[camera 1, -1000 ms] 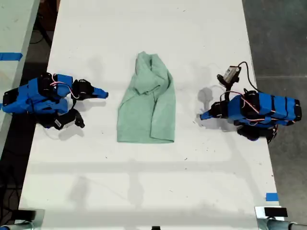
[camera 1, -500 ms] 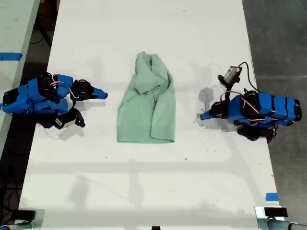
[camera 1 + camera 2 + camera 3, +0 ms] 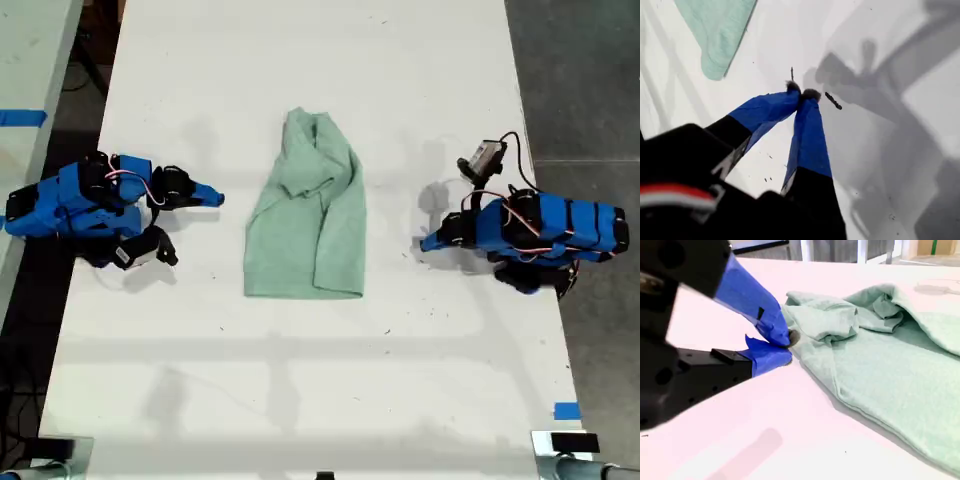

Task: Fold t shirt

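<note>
The t shirt (image 3: 307, 213) lies folded lengthwise in the middle of the white tabletop (image 3: 300, 390), collar end toward the far edge in the exterior view, hem toward the near edge. My first gripper (image 3: 801, 95), the end effector at the exterior view's right (image 3: 428, 241), is clenched with its blue fingertips (image 3: 811, 95) meeting, grasping nothing, poised over bare tabletop well apart from the shirt. My second gripper (image 3: 786, 346), at the exterior view's left (image 3: 215, 199), is likewise clenched and empty, its tips (image 3: 781, 335) near the shirt's rumpled sleeve edge (image 3: 826, 320), apart from the cloth in the exterior view.
</note>
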